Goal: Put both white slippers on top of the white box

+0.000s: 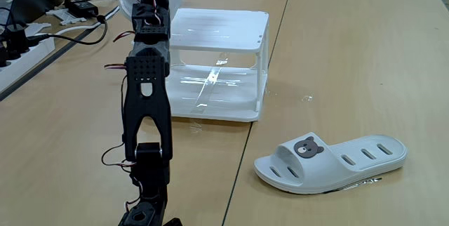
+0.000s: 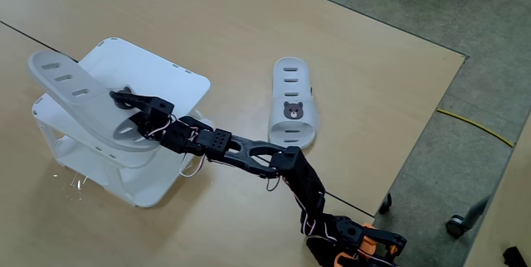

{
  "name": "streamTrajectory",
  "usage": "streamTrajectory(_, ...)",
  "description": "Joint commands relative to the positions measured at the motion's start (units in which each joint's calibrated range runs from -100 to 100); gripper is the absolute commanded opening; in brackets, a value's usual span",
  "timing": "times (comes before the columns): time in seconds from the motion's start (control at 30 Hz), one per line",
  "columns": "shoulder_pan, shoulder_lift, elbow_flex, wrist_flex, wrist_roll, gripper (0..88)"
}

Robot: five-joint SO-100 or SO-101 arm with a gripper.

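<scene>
Over the white box (image 2: 178, 80), the gripper (image 2: 124, 99) was clamped on one white slipper (image 2: 70, 89). Its mate (image 1: 333, 161) lay flat on the tabletop (image 1: 365, 64), well apart from the box.

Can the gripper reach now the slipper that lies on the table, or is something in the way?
Probably not right now. The gripper appears shut on the other slipper, holding it over the white box. The slipper on the table lies in the open beside the arm, with nothing around it, so the way looks free once the gripper lets go.
</scene>
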Motion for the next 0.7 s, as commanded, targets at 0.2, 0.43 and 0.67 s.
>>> streamTrajectory(0.2, 0.69, 1.93, -10.77, -0.27, 0.42, 0.8)
streamTrajectory(0.43, 2.91, 4.71, -10.32, -0.35, 0.42, 0.8)
streamTrajectory(0.67, 2.83, 7.15, -14.56, -0.35, 0.42, 0.8)
